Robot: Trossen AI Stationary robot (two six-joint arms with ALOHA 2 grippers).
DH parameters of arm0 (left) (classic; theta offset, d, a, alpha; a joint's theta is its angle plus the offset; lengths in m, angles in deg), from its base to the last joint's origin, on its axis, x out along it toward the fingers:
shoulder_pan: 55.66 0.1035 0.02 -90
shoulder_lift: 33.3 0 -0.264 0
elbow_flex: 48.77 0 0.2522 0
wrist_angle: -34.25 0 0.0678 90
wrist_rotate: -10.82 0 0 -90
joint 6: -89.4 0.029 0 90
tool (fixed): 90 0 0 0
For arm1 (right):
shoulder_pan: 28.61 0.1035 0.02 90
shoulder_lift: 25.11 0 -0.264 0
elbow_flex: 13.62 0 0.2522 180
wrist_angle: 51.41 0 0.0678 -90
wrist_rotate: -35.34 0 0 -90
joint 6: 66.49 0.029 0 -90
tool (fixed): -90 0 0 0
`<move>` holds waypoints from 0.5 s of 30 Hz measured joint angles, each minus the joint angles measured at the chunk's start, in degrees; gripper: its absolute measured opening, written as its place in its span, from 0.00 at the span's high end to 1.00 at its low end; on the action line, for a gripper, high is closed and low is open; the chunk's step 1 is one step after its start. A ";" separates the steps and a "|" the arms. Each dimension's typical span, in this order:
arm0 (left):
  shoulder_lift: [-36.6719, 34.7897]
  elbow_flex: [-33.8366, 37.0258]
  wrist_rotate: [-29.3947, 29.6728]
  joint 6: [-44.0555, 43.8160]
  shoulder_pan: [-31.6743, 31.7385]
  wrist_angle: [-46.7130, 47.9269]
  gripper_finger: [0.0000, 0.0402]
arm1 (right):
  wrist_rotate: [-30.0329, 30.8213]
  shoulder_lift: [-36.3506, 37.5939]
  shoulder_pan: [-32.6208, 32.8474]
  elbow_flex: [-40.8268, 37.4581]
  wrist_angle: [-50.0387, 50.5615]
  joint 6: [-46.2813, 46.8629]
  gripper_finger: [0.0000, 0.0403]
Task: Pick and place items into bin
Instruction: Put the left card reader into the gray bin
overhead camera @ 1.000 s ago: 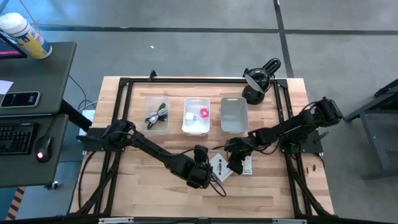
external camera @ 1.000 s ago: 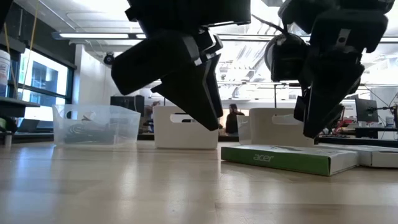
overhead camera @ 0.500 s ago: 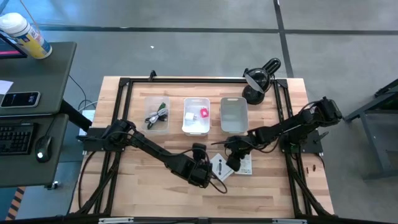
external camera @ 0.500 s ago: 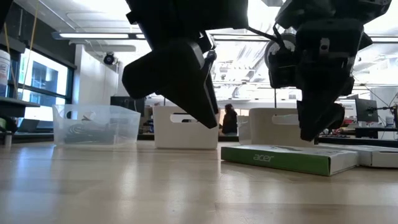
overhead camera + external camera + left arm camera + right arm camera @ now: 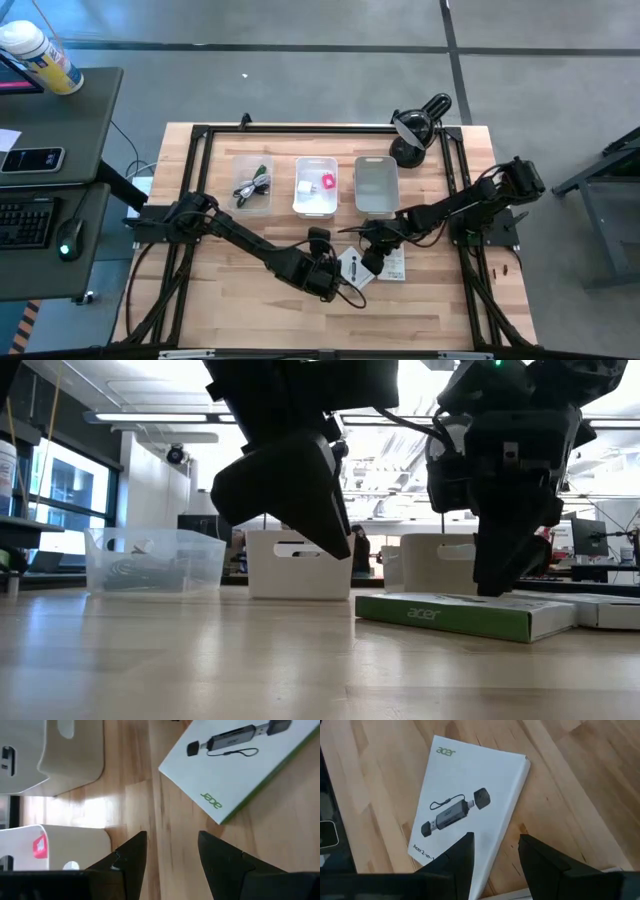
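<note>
Right under the right gripper [image 5: 495, 855] sits the Acer packet [image 5: 470, 810]; jaws spread, empty, and it's dropped closer over the last second, so a grab looks next. Left gripper [image 5: 172, 855], also spread and empty, hovers just beside it. 3 bins [image 5: 375, 190] wait beyond.

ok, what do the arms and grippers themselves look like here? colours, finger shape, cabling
Both arms are black, jointed links. The left gripper and right gripper each have two dark, matte, wedge-shaped fingers tapering to blunt tips. From above, a thin black cable loops beside the left gripper. In the low view the right gripper hangs from a blocky black wrist housing with a small green light on top. No markings are legible.
</note>
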 joint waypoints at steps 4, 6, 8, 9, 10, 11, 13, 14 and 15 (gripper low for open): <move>0.00 0.00 0.39 -0.20 0.04 -1.18 0.59 | -0.04 -0.23 -0.09 0.07 -0.20 0.81 0.64; 0.80 -0.04 -1.23 -0.17 0.42 -2.94 0.59 | -0.06 -0.23 -0.11 0.07 -0.21 0.79 0.64; 1.14 0.12 -6.99 -0.13 0.78 -2.39 0.59 | -0.47 -0.23 -0.34 0.09 -0.14 0.79 0.64; 1.14 0.14 -10.16 -0.14 1.01 -2.67 0.59 | -0.72 -0.23 -0.47 0.09 -0.11 0.81 0.64; 1.44 0.02 -13.34 -0.13 1.23 -3.65 0.59 | -0.87 -0.23 -0.48 0.09 -0.09 0.79 0.64; 1.94 -0.17 -16.13 -0.13 1.29 -4.81 0.59 | -0.87 -0.23 -0.51 0.09 -0.01 0.77 0.64; 2.50 0.15 -18.56 -0.56 1.46 -4.00 0.59 | -0.98 -0.23 -0.52 0.09 0.00 0.73 0.64; 2.58 0.24 -19.27 -0.91 1.44 -4.41 0.59 | -1.27 -0.23 -0.50 0.09 0.02 0.75 0.64; 2.54 0.15 -19.99 -1.50 1.44 -5.86 0.59 | -1.61 -0.23 -0.50 0.09 -0.02 0.72 0.64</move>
